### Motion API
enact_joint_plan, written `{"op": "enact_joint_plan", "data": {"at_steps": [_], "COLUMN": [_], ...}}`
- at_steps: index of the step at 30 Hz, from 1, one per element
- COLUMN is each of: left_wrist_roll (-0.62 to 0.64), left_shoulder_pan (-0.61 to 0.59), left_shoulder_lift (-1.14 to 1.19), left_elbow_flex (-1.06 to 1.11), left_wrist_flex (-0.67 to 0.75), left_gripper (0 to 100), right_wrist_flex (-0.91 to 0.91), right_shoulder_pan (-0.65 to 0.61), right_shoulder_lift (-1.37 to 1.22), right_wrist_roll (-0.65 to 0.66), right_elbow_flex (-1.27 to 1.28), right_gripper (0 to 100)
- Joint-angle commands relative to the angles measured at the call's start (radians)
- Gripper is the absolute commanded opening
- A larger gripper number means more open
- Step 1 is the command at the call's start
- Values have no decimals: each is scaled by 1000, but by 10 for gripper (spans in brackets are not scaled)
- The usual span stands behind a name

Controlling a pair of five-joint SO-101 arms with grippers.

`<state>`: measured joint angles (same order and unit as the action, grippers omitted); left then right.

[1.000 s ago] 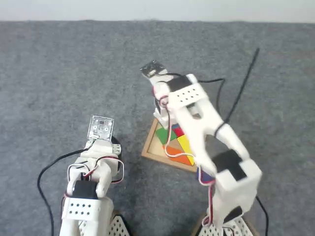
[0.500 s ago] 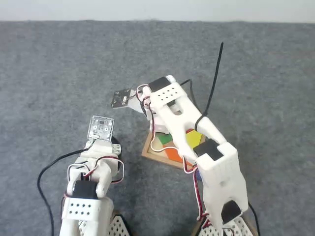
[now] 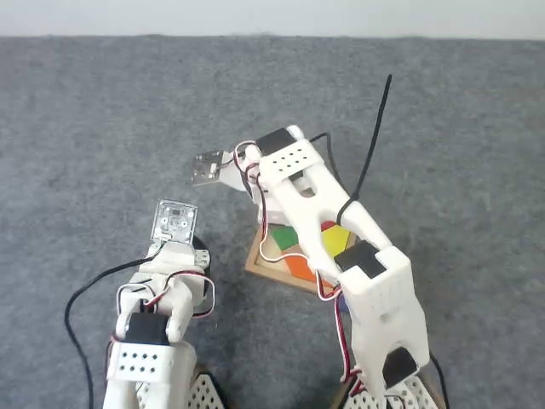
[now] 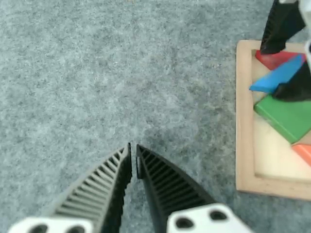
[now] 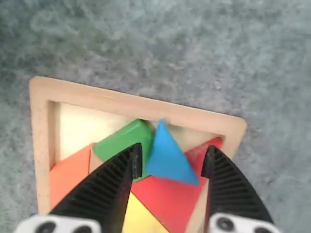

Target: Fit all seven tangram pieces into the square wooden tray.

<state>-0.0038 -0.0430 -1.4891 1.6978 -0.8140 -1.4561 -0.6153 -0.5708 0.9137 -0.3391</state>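
**Right arm swings across the tray with the blue triangle in its grip**

Since a second ago the right arm has swung sideways over the wooden tray [image 3: 255, 260], and in the last half second it has barely shifted. The left arm has not stirred. Its left pincer [image 4: 132, 148] is closed and empty, hanging over the grey bench [image 3: 128, 111] just beside the tray.

The right pincer [image 5: 172, 148] holds the blue triangle [image 5: 167, 158] between its jaws, above the green piece [image 5: 121, 141] and the red piece [image 5: 165, 194] already in the tray. The left wrist view shows it tipped, with one corner lower than the rest.

The triangle looks like painted wood: light, stiff and probably slick on its faces. Because it is thin, a hold across its two slanted edges could let it pivot. Squeezing near the broad base seems the safer choice.

Its apex points at the tray's rim on the far side from the arm. Its long edge runs across from jaw to jaw, roughly parallel to that rim.
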Motion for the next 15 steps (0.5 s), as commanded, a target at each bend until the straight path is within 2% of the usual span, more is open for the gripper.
{"op": "enact_joint_plan", "data": {"at_steps": [1,9,15], "left_wrist_roll": [5,5,5], "left_shoulder_pan": [-5,-5,-5], "left_shoulder_lift": [-12,-12,-12], "left_elbow_flex": [-8,-8,-8], "left_wrist_flex": [-2,-2,-2], "left_gripper": [14,14,14], "right_wrist_flex": [-90,-246,-243], "right_shoulder_pan": [4,74,91], "right_shoulder_lift": [21,73,211], "right_wrist_roll": [-84,-305,-413], "right_elbow_flex": [-187,-512,-454], "right_gripper": [203,180,121]}}
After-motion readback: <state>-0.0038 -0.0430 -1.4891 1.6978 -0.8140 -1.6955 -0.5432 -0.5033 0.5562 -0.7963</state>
